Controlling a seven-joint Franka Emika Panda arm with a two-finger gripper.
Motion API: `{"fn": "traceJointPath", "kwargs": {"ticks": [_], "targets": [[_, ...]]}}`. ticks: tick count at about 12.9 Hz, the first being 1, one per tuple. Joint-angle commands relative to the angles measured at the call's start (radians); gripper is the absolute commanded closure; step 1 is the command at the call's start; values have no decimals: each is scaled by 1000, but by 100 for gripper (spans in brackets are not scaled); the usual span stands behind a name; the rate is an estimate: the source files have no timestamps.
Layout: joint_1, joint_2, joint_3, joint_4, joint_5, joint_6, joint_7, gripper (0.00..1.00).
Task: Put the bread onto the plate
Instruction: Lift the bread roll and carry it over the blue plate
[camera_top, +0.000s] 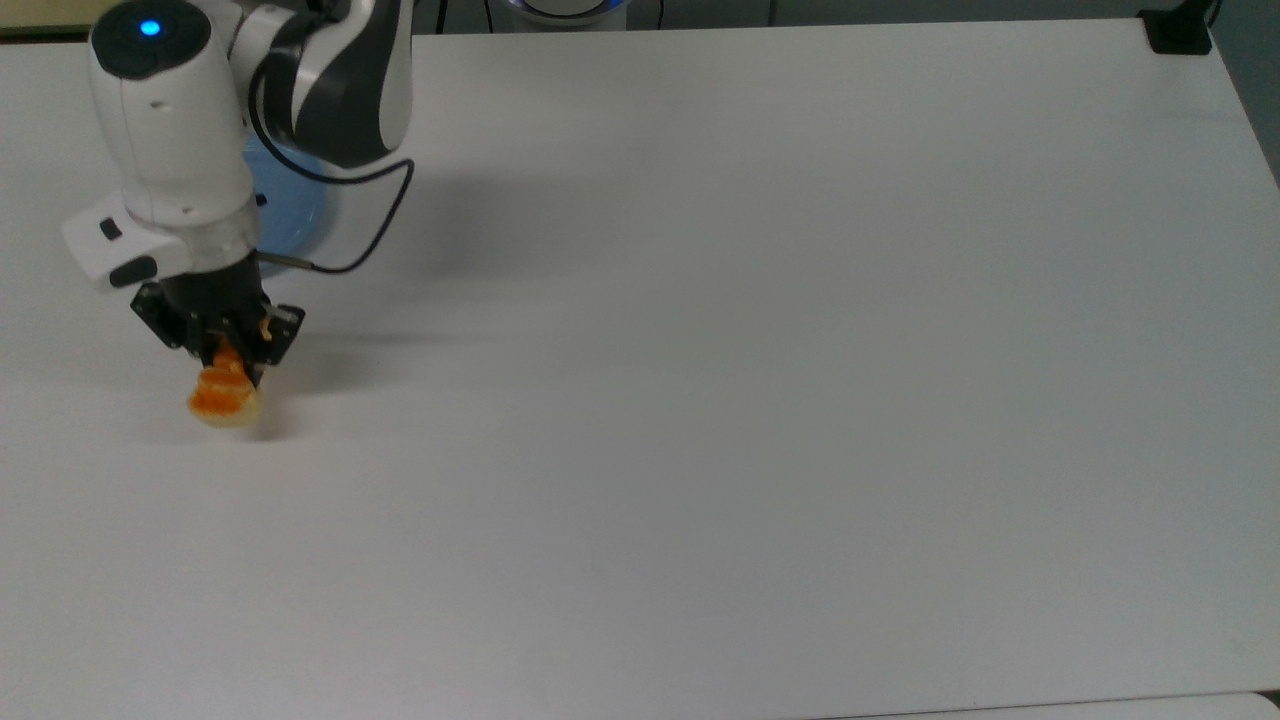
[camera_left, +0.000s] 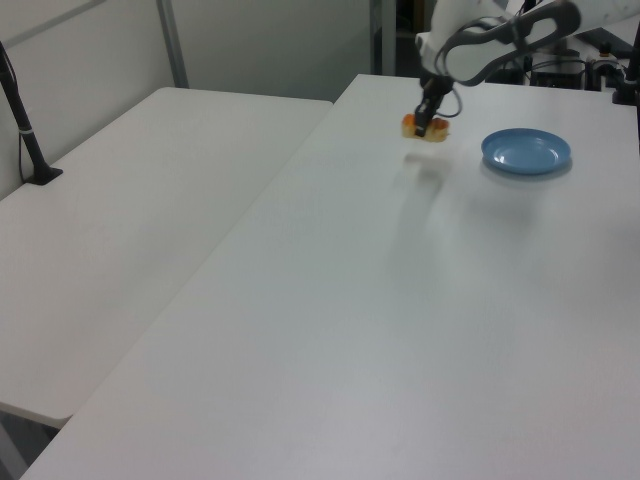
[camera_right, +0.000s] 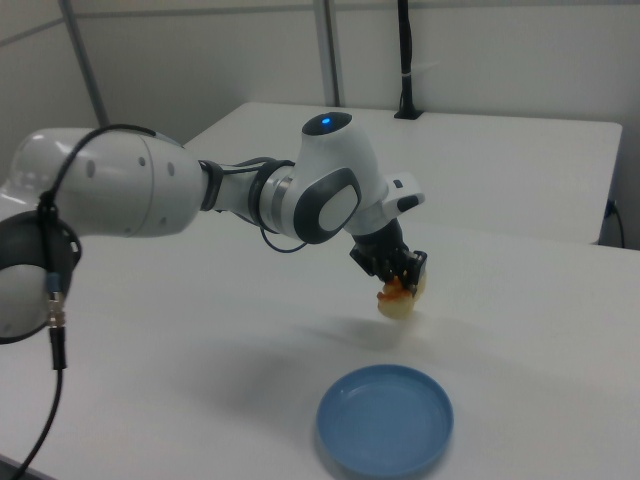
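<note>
Bread being gripped between the closed-in fingers of the gripper, being held clear above the white table, just beyond the plate

Orange-brown bread (pale beige sides), plain light-blue plate, white table

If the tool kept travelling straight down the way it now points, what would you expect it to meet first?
Most likely the bare white table. The tool, shut on the bread, points downward, and in the right view the plate lies nearer the camera, apart from that line. The hanging bread would touch first, though depth is hard to judge.
</note>
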Motion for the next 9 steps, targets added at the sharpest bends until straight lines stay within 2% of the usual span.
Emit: {"fn": "traceJointPath", "kwargs": {"ticks": [1, 5, 9], "targets": [[-56, -233, 0, -274, 5, -4, -170, 64], [-168, -426, 1, -516, 8, -1, -410, 62], [-200, -422, 0, -592, 8, 37, -443, 62]]}}
